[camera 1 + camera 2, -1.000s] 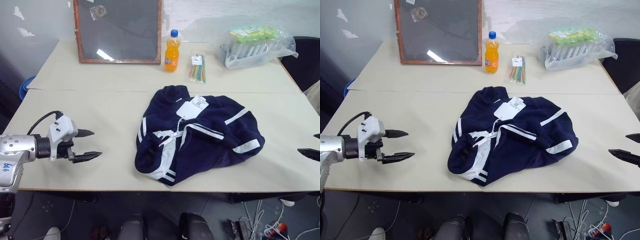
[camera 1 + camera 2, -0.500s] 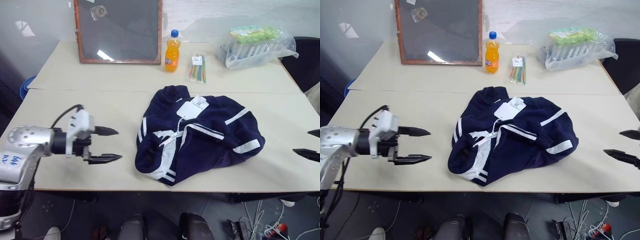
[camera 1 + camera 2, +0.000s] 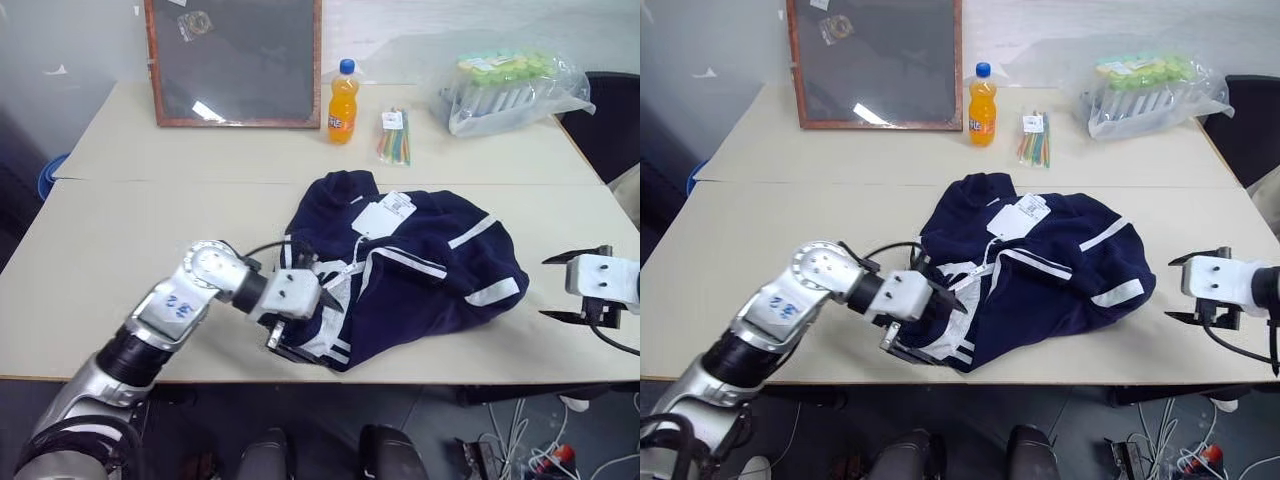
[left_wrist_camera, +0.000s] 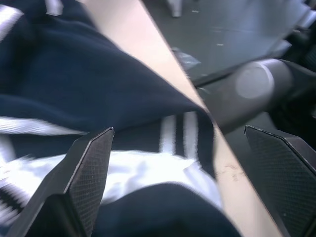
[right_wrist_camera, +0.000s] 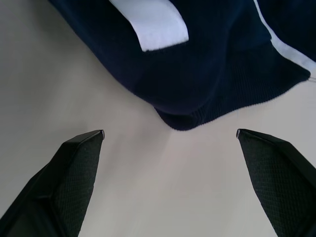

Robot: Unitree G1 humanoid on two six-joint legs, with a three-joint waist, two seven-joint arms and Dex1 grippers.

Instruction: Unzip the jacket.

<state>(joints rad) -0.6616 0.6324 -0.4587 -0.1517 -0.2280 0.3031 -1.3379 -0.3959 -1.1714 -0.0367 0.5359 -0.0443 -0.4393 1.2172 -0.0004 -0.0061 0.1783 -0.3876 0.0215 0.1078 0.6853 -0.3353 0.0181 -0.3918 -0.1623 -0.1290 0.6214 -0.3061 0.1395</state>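
Clear plastic bag (image 3: pixel 515 90) at 1 o'clock on the far table (image 3: pixel 150 150), holding a rack of green-capped tubes. Just left of it, a bundle of coloured pens (image 3: pixel 394 137), then an orange soda bottle (image 3: pixel 343 103) standing upright with a blue cap. Framed dark board (image 3: pixel 237 60) leans at 11 o'clock against the wall.

The jacket (image 3: pixel 420 280), navy with white stripes, lies crumpled on the near table, centre to 3 o'clock, white paper tags (image 3: pixel 383 216) on top near the collar.

Left gripper (image 3: pixel 300 325): jaws spread wide, at the jacket's 8 o'clock edge, one finger over the striped hem, the other low at the table edge; nothing pinched. Right gripper (image 3: pixel 570 288): jaws spread wide, empty, just off the jacket's 3 o'clock side, above bare tabletop
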